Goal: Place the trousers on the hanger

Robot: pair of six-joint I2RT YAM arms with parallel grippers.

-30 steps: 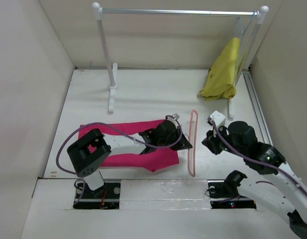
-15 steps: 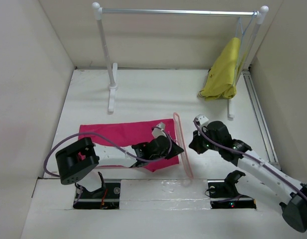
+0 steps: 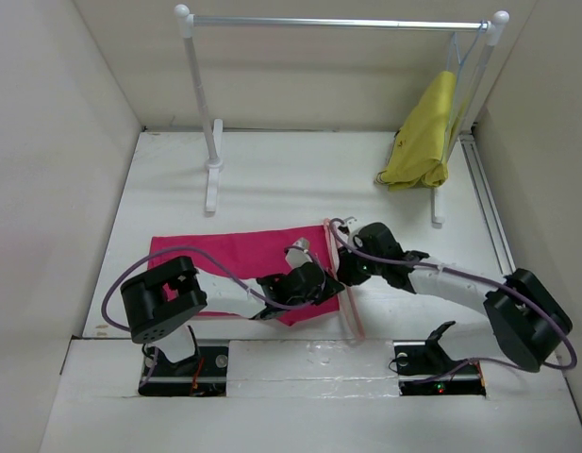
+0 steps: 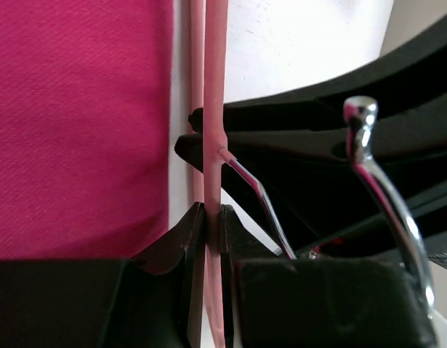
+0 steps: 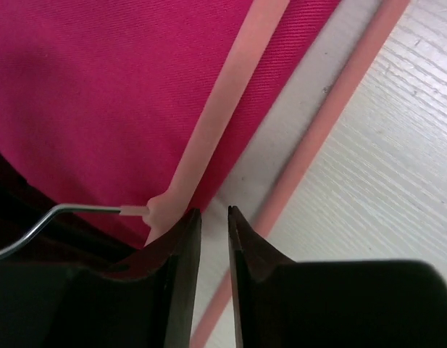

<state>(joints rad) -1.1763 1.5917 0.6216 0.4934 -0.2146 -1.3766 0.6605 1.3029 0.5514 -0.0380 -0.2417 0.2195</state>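
Note:
The magenta trousers (image 3: pixel 224 257) lie flat on the table at the near left. The salmon-pink hanger (image 3: pixel 345 283) lies along their right edge, its top bar overlapping the cloth (image 5: pixel 100 87). My left gripper (image 3: pixel 314 283) is shut on the hanger's bar (image 4: pixel 216 87) just below the metal hook (image 4: pixel 256 192); the trousers (image 4: pixel 78 123) lie to its left. My right gripper (image 3: pixel 352 266) sits low over the hanger (image 5: pixel 230 94), its jaws a narrow gap apart between the two bars with only bare table between them (image 5: pixel 211 212).
A clothes rail (image 3: pixel 338 21) stands at the back, with one foot (image 3: pixel 213 175) at the back left. A mustard-yellow garment (image 3: pixel 423 137) hangs from a pale blue-grey hanger (image 3: pixel 457 66) at the rail's right end. Walls close in on both sides.
The right arm swung left and down to the hanger. The left gripper drew the hanger left and nearer, onto the trousers' right edge, and still holds it.

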